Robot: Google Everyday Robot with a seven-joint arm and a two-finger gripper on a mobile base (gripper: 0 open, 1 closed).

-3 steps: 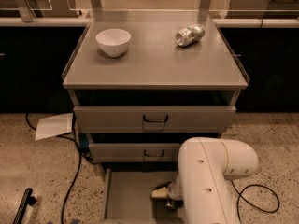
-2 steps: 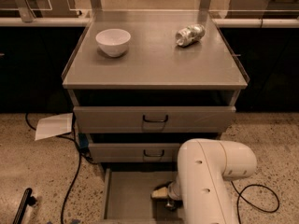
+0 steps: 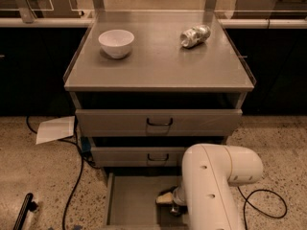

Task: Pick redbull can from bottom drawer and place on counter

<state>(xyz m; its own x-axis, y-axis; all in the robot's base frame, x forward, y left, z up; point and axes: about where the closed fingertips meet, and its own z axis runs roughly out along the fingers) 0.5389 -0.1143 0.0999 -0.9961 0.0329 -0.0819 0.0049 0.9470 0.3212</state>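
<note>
The bottom drawer (image 3: 128, 199) is pulled open at the foot of the cabinet, showing a flat grey tray with low walls. My white arm (image 3: 211, 186) reaches down from the lower right, and my gripper (image 3: 168, 202) is inside the drawer at its right side, close to the floor of the tray. The redbull can is not in view; the arm and gripper cover that part of the drawer. The counter (image 3: 158, 68) is the flat grey top of the cabinet, with raised rims.
A white bowl (image 3: 116, 42) stands at the counter's back left. A fatter pale silver can (image 3: 195, 35) lies on its side at the back right. Two closed drawer fronts (image 3: 158, 122) sit above. Paper (image 3: 55, 129) and black cables (image 3: 76, 181) lie on the floor.
</note>
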